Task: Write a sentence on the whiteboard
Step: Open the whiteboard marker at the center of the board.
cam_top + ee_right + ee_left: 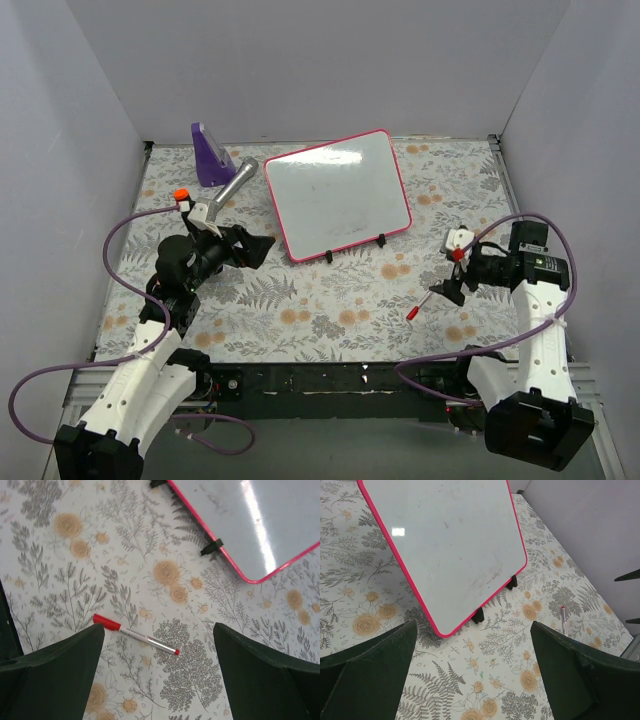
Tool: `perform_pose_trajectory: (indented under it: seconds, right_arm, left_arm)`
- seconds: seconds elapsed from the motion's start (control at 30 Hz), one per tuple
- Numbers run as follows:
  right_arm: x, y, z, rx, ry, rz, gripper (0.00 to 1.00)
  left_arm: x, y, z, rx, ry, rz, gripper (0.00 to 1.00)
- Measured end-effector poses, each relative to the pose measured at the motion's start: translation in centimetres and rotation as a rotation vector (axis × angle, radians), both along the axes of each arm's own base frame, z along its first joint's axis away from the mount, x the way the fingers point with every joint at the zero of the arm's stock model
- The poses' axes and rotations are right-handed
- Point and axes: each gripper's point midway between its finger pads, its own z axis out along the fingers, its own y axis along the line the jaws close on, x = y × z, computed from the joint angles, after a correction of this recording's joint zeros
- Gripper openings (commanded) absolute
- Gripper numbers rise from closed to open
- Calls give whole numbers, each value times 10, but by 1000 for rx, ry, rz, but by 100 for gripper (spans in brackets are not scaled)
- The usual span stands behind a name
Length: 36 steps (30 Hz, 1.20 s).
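The whiteboard (338,195) lies on the far middle of the table, turned a little so its right end sits further back. It has a pink-red frame with rounded corners. Two small black clip feet (330,255) sit on its near edge. Its glossy white face shows faint grey smears and a bright patch of glare, seen more closely in the left wrist view (450,545) and at the top right of the right wrist view (270,525).

A red marker (421,305) lies on the floral tablecloth (340,300) near the board's right corner. It has a white barrel with a red cap at one end and a small red tip at the other. There is fine print along the barrel (135,635), too small to read.

The right gripper (452,272) hangs over this marker with its jaws spread wide. It holds nothing, and in its own view the pen lies on the cloth between the two dark fingers (55,675), clear of both.

The left gripper (258,250) sits just left of the board's near-left corner, equally wide and holding nothing. Its fingers (370,675) frame the board's lower corner from above (475,680).

Left of the board, at the back, stand a purple wedge-shaped object (210,155) and a silver cylinder (232,185) leaning beside it.
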Motion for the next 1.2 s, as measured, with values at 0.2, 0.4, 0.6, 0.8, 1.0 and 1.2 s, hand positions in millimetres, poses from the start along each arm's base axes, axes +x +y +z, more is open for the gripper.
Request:
perform_pose_trajectory:
  seconds: [0.2, 0.4, 0.6, 0.8, 1.0, 1.2]
  right_arm:
    - [-34, -6, -58, -218, -4, 297, 93]
    - [-54, -7, -103, -315, 103, 516, 83]
    - [-51, 5, -137, -376, 178, 683, 68]
    - [-30, -5, -169, -496, 234, 684, 55]
    - [-18, -7, -173, -544, 222, 674, 37]
    - [-14, -11, -174, -571, 227, 652, 3]
  left_arm:
    - [-1, -1, 0, 5, -2, -4, 98]
    - [0, -1, -2, 9, 0, -5, 98]
    - [2, -2, -7, 14, 17, -6, 98]
    - [2, -2, -8, 18, 19, -11, 98]
    - [1, -3, -8, 17, 18, -18, 98]
    - [-1, -7, -7, 13, 18, -42, 98]
